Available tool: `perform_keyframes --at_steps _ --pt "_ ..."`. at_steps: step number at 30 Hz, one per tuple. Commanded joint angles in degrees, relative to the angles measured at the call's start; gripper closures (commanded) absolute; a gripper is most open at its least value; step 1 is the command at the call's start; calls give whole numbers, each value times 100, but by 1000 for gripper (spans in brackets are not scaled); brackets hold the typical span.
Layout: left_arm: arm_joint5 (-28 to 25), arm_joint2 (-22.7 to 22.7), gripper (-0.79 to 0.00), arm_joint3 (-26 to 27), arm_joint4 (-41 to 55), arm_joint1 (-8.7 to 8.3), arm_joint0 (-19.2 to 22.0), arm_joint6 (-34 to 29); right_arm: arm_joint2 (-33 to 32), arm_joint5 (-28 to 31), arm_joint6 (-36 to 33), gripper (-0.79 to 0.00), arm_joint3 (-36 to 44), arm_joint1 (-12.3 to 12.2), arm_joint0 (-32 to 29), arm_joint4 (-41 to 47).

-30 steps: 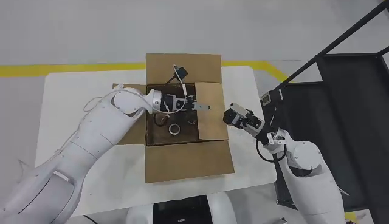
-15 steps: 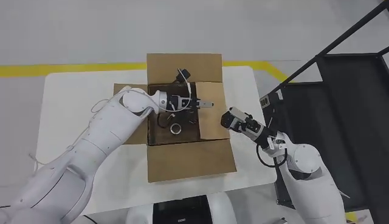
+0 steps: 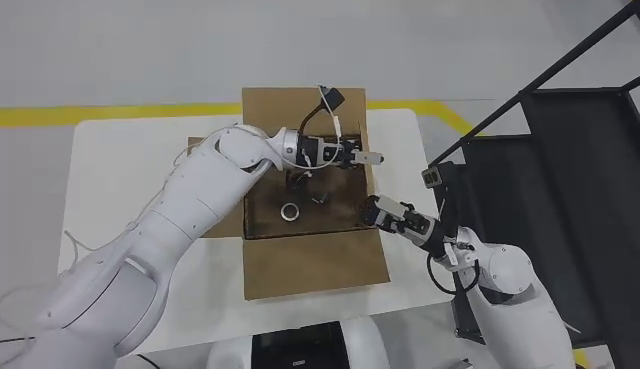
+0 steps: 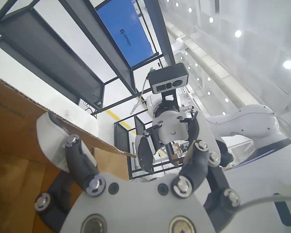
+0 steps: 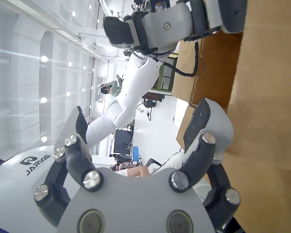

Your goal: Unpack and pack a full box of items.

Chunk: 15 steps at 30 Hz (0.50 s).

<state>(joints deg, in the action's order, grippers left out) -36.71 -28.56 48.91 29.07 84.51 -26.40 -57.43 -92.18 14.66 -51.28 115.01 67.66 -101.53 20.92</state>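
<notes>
Handling the side flap of the box, I judge; left gripper and right gripper sit released; next, clamp its edge.

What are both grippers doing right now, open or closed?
Left gripper: open, holding nothing.
Right gripper: open, holding nothing.

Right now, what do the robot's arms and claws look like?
The left arm and right arm are white shells with rounded joints; a black cable loops from the left wrist. The left gripper and right gripper each have two white fingers, black textured pads, black links, silver bolts.
</notes>
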Motion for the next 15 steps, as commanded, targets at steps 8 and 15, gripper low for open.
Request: perform_keyframes --at_steps 8,15 --pt "-176 331 -785 -704 235 648 349 34 -125 -517 739 -785 -154 -39 -152 -873" --pt "-561 238 -785 -1394 418 861 516 -333 -222 -524 1395 -785 -282 -34 -288 -1009"
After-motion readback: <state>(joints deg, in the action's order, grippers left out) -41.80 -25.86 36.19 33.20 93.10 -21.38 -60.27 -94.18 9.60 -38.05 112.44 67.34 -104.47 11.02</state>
